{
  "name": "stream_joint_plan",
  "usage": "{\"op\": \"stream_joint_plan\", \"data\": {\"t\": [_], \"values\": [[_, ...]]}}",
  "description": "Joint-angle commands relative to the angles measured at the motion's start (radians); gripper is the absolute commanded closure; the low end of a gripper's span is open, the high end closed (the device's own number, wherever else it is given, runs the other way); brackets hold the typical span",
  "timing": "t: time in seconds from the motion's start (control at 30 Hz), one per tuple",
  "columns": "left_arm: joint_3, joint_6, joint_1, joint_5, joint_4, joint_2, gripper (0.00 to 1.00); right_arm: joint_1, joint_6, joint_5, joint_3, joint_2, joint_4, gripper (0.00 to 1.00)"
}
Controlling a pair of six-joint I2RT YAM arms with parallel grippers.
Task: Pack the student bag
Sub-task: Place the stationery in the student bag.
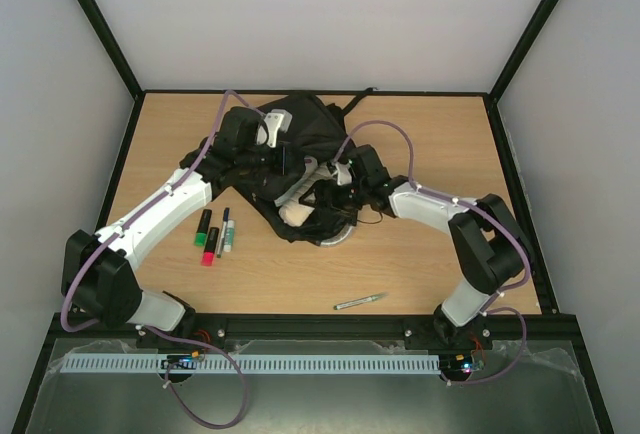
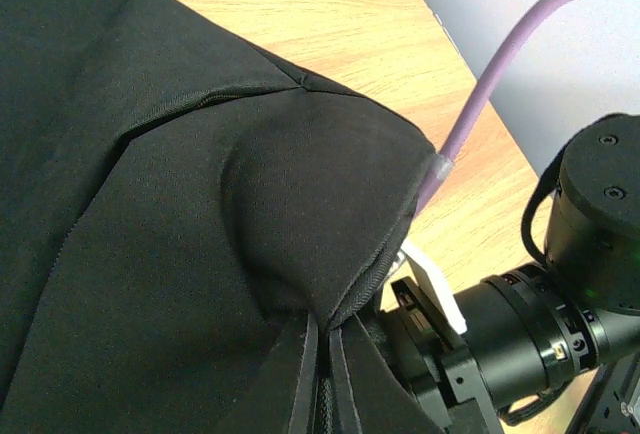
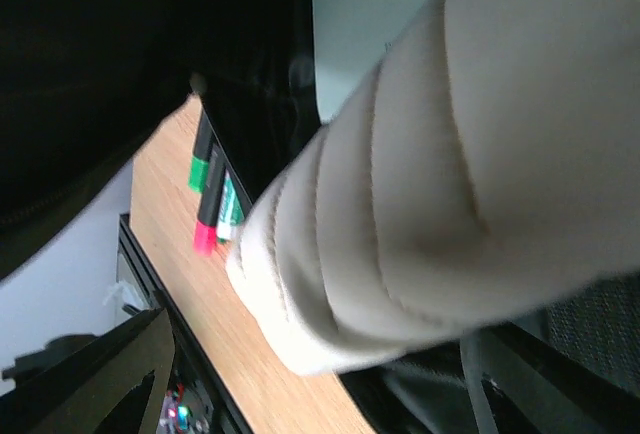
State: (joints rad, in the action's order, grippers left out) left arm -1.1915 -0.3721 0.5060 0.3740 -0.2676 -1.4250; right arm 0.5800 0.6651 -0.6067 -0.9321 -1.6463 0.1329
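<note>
- A pen (image 1: pixel 360 301) lies alone near the front edge of the table (image 1: pixel 450 254), its length running left to right.
- Four markers (image 1: pixel 210 239) and pens lie side by side left of the bag, their long axes near to far.
- A cream padded roll (image 1: pixel 298 210) sits in the bag's mouth, its rounded end sticking out toward the near edge.
- The student bag (image 1: pixel 300 119) lies mid-table with its mouth facing near and its straps far.
- The right gripper (image 1: pixel 340 176) is at the mouth, and its jaws cannot be made out.
- The left gripper (image 1: pixel 280 154) appears closed on a fold of the bag's rim.
</note>
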Motion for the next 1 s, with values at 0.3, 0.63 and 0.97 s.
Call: {"op": "stream_joint_plan", "data": {"t": [0.3, 0.63, 0.97], "values": [[-0.028, 0.006, 0.025, 0.011, 0.044, 0.038, 0.97, -0.007, 0.093, -0.002, -0.055, -0.135, 0.061, 0.66], [-0.046, 0.056, 0.023, -0.017, 0.031, 0.015, 0.97, -0.009, -0.076, -0.132, 0.025, -0.001, 0.082, 0.90], [-0.085, 0.087, 0.023, 0.019, 0.009, -0.005, 0.98, 0.009, -0.231, -0.351, -0.128, -0.134, -0.019, 0.93]]}}
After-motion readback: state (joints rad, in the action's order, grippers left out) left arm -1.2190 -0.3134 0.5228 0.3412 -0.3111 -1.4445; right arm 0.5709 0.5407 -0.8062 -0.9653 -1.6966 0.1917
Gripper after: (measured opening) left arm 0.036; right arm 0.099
